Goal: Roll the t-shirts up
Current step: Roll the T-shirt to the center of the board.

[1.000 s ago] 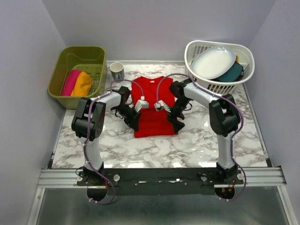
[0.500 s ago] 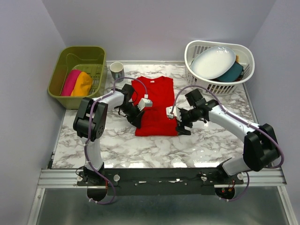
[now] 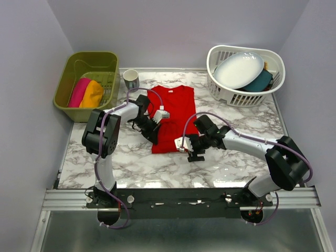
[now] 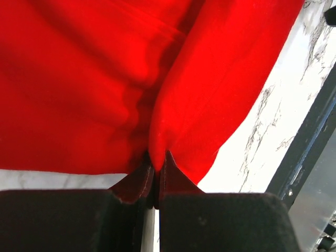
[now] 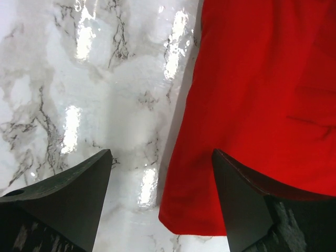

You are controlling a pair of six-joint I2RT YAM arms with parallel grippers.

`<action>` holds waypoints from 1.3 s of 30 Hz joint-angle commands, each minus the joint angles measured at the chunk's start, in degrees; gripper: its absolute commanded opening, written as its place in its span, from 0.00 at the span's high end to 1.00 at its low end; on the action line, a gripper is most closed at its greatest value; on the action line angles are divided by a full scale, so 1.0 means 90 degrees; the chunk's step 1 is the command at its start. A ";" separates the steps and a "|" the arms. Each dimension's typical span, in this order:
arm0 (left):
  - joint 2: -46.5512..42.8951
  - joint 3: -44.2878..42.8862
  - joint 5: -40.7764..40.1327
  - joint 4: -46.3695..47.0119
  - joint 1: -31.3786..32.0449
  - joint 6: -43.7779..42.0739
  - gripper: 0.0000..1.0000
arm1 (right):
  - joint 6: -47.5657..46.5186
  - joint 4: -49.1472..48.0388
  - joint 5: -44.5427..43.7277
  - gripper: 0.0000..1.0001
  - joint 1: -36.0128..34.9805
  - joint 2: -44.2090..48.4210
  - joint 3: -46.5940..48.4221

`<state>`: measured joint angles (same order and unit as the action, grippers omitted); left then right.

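We see the red t-shirt [image 3: 173, 118] lying flat mid-tabletop [image 3: 236, 163], its long axis running near to far, our left hand [image 4: 156, 160] clenched on a fold of its left edge, our right hand [image 5: 161, 155] spread open astride its near right corner.

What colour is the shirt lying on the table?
The shirt is bright red, clearest from the top view.

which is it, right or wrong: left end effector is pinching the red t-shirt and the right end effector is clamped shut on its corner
Wrong on one point: the right end effector is open, straddling a corner of the red t-shirt, as the right wrist view shows. The left end effector does pinch the shirt.
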<state>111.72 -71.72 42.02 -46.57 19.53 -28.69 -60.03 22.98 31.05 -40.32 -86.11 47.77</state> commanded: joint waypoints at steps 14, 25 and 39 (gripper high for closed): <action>0.0155 0.0313 -0.0411 -0.0109 -0.0002 0.0590 0.85 | -0.0449 -0.1869 -0.1467 0.20 -0.0169 -0.0168 -0.0864; -0.2254 0.1552 -0.0157 0.1001 -0.0275 0.0289 0.54 | -0.0733 -0.1969 -0.1556 0.71 -0.0189 -0.0452 -0.0983; -0.5890 0.4912 -0.2695 0.4626 0.2067 -0.1470 0.32 | 0.0566 0.0775 -0.0355 0.76 0.0085 -0.1321 0.0971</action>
<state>60.42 -32.77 27.75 -16.62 32.88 -36.01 -60.16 19.79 22.22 -40.77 -95.15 53.01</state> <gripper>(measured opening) 0.669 0.253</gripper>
